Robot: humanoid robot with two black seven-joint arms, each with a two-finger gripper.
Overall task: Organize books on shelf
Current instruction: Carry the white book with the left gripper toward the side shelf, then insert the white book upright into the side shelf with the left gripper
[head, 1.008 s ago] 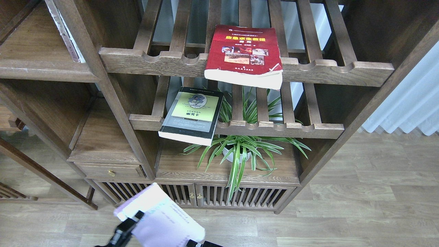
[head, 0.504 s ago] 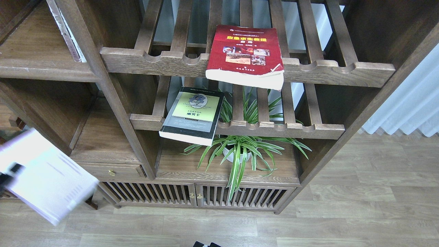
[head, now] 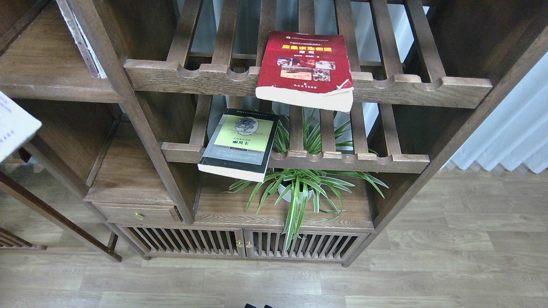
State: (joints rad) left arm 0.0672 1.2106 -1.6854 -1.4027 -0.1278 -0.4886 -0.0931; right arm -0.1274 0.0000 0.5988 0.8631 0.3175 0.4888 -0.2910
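Only the right gripper's fingertips show, at the bottom edge; finger state cannot be told. White book (head: 15, 126) at left edge, higher than half a second ago. Red book (head: 305, 68) on upper slatted rack, black book (head: 239, 144) on lower. Plant (head: 299, 188) beneath; wood floor (head: 428, 265).

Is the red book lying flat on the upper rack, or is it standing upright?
Lying flat. The red book rests cover-up on the slats of the upper rack, its near edge overhanging the front rail.

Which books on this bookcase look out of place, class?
The red book and the black book lie flat on slatted racks, overhanging the front rails, the black one askew. The red book's lower right corner looks torn.
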